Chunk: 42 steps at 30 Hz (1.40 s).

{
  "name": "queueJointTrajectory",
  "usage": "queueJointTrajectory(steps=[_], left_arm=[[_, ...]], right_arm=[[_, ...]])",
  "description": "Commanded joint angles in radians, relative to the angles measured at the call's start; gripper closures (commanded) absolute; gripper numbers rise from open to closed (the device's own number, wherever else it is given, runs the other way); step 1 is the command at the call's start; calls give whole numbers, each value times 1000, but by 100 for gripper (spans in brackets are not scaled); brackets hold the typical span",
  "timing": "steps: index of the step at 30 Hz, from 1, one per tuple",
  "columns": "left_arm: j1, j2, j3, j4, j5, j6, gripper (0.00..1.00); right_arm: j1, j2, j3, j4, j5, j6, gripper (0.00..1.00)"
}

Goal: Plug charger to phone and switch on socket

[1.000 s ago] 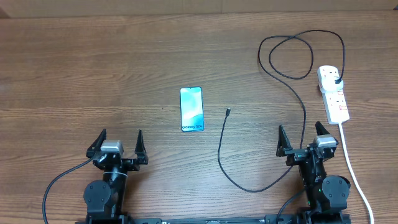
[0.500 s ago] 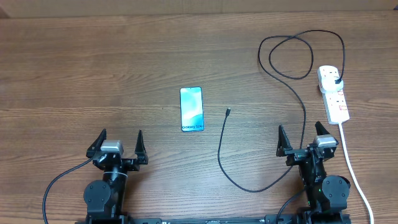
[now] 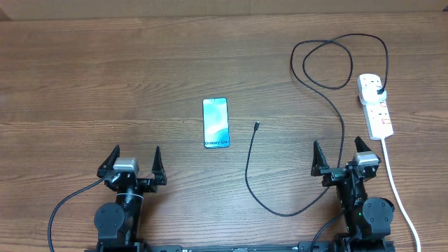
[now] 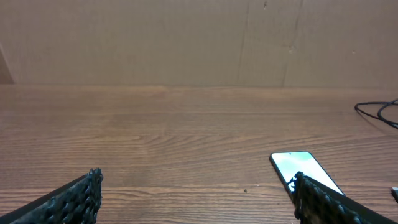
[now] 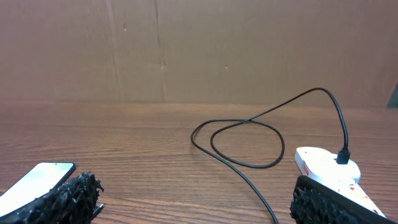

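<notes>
1. Table [image 3: 105,70] is spreading wide and flat, its brown wood grain running side to side under everything.
2. Charger [image 3: 342,133] is snaking as a thin, limp black line, looping by the socket's far end and curving round to mid-table. Its plug [image 3: 379,91] is already sitting in the socket, so that part is looking done.
3. Socket [image 3: 376,108] is lying at the right edge, a narrow white hard-plastic strip with red switches [image 3: 383,107] and a thick white cord [image 3: 395,182]. Whether it is on is not showing; I am judging that step left.
4. Left gripper [image 3: 136,150] and right gripper [image 3: 337,143] are sitting at the near edge, black jaws spread wide, holding nothing.
5. Phone [image 3: 215,122] is lying flat mid-table, a slim glossy rectangle glowing pale blue, with nothing plugged in.
6. Tip [image 3: 257,126] is resting just right of the phone, apart from it; joining them is left to do.
</notes>
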State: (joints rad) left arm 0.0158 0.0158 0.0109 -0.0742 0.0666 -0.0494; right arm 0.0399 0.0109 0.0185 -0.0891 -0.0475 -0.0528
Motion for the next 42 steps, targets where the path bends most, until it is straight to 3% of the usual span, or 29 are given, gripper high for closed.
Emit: queueJointTrajectory(steps=[1,7,10,14,16,19,23,26,29,32,38,42], left_arm=[[3,-12,-6,0,-11,-6,0],[3,-12,-6,2,12,-18,0],[0,-12,-5,23,216,-271,0],[1,-12,-5,33,543,-713,0],[1,-12,-5,34,558,-825,0],[2,-12,-5,81,554,-901,0],[2,-12,-5,317,544,-891,0],[4,-11,15,497,435,-890,0],[3,-7,97,478,322,-857,0],[3,27,206,413,319,-708,0],[3,346,679,-135,320,-410,0],[3,710,1113,-692,320,-259,0]], right_arm=[[5,-8,-10,7,2,-4,0],[5,-8,-10,7,2,-4,0],[5,-8,-10,7,2,-4,0],[5,-8,-10,7,2,-4,0],[5,-8,-10,7,2,-4,0],[5,-8,-10,7,2,-4,0],[5,-8,-10,7,2,-4,0],[5,-8,-10,7,2,-4,0],[5,-8,-10,7,2,-4,0],[5,-8,-10,7,2,-4,0],[5,-8,-10,7,2,-4,0],[5,-8,-10,7,2,-4,0]])
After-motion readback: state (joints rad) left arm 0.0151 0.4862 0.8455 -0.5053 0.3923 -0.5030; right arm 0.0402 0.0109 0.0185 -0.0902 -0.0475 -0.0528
